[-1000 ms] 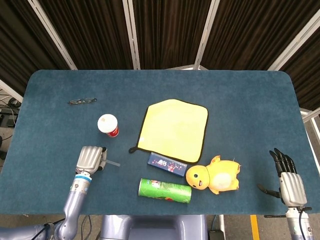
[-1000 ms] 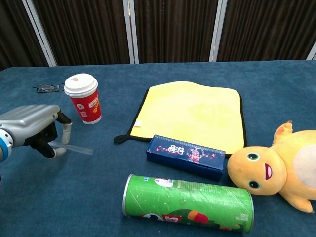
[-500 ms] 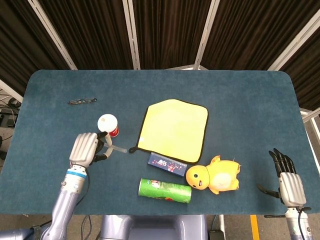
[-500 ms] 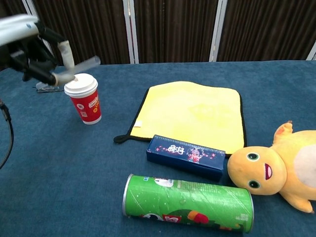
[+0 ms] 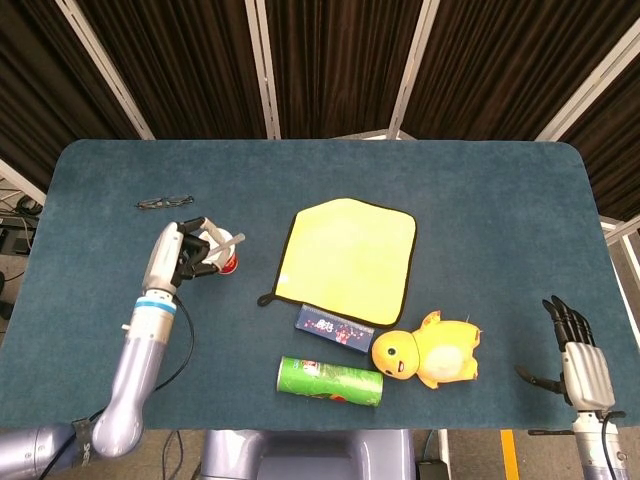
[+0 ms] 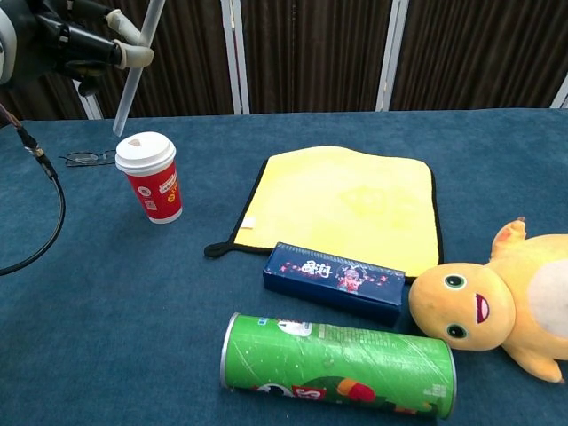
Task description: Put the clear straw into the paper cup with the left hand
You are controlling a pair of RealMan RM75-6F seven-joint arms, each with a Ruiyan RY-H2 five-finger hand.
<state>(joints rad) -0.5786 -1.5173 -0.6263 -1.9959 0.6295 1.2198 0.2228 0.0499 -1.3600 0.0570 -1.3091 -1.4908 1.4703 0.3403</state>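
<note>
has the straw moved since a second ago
Yes. The left hand has lifted the straw off the table; it now hangs nearly upright just above the paper cup.

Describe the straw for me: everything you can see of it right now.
The straw is a clear, pale plastic tube, straight and unbent. The left hand pinches it near its upper part, and it hangs steeply, nearly upright, leaning slightly. Its lower end hovers just above the white lid of the paper cup, not yet touching or inserted. Its top runs out of the chest view.
</note>
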